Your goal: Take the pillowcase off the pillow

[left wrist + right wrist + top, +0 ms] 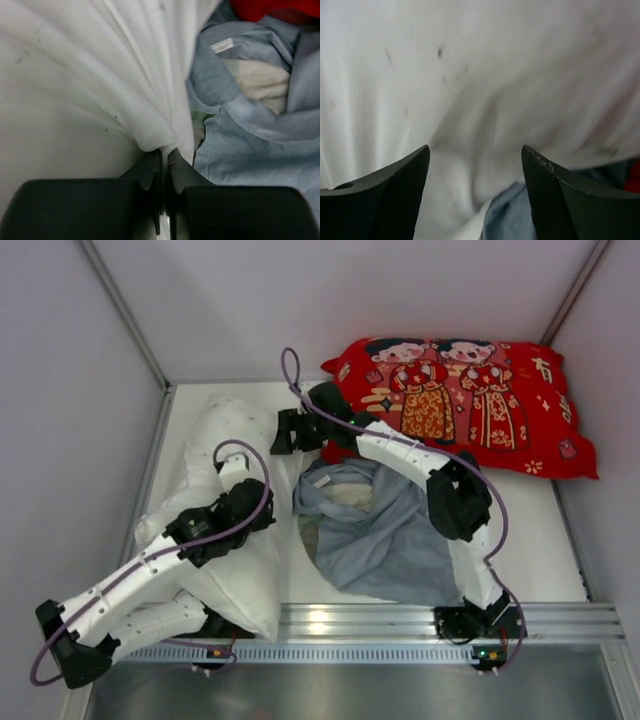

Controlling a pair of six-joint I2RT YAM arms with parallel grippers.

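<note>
Well, the job looks almost done. The pillow lies bare and white on the left side of the table. The pillowcase sits in a soft blue-grey heap just beside it, in the middle. I think the pillowcase is off, but the arms hide part of the place where the two meet, so I cannot be sure. The left gripper is squeezed tight on a small fold of the pillow's white cloth. The right gripper has its jaws wide with nothing between them, and it hovers over the far end of the pillow. A little bit of the pillowcase peeks in under it. The next move, I think, is to check that no edge of the pillowcase is caught on the pillow, then pull the two well apart and let go. The left gripper could drag the pillow gently to the left. The right gripper could come down on the pillowcase to hold it in place. The red pillow lies at the back right, close behind the heap, and it leaves little room to push the pillowcase that way. The right arm stretches over the heap too, so it could snag the loose cloth.
</note>
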